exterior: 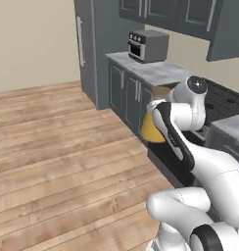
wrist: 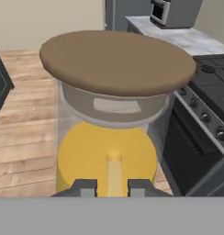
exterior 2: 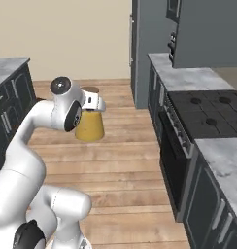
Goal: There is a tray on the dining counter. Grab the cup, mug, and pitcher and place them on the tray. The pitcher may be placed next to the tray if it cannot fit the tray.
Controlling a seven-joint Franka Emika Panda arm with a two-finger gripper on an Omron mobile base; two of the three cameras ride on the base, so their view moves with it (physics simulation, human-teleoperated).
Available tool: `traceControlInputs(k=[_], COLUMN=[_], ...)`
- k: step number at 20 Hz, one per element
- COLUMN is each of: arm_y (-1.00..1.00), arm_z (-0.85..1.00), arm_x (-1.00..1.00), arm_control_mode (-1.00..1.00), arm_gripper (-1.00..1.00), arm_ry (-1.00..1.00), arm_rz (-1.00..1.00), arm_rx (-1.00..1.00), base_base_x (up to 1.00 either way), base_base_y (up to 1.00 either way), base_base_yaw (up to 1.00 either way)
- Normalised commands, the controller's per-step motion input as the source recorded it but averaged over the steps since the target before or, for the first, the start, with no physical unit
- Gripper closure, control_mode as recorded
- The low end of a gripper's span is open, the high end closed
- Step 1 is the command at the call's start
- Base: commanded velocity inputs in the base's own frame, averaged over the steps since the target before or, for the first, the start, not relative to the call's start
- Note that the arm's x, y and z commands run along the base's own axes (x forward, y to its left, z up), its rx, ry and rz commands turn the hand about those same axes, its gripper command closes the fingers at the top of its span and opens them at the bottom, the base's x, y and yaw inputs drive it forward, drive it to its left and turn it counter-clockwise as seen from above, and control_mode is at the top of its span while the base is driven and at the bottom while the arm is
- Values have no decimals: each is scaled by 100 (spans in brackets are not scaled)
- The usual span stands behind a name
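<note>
Hand view, centre of the frame: the pitcher [wrist: 114, 114] with orange liquid and a round brown lid stands just above the two dark fingertips of the gripper [wrist: 114, 187], which clamp its thin handle between them. Right base view, centre left: the gripper [exterior 2: 93, 108] holds the pitcher [exterior 2: 90, 127] in the air over the wooden floor [exterior 2: 125, 160], left of the black stove [exterior 2: 208, 114].

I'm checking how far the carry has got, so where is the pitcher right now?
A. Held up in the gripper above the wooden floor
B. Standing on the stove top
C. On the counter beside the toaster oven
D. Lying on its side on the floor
A. The pitcher hangs upright in the gripper, with wooden floor beneath it and nothing supporting it from below.
</note>
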Motion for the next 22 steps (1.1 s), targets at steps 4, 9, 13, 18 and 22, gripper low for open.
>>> traceControlInputs(k=[4,9,13,18,22], arm_y=[0,0,0,0,0], arm_z=[0,0,0,0,0], arm_x=[0,0,0,0,0], arm_control_mode=[100,100,100,100,100], arm_gripper=[100,100,100,100,100], arm_ry=[0,0,0,0,0], arm_rz=[0,0,0,0,0], arm_rx=[0,0,0,0,0], base_base_x=[-100,-94,-53,-79,-91], base_base_y=[0,18,45,51,91], base_base_yaw=[14,42,93,82,55])
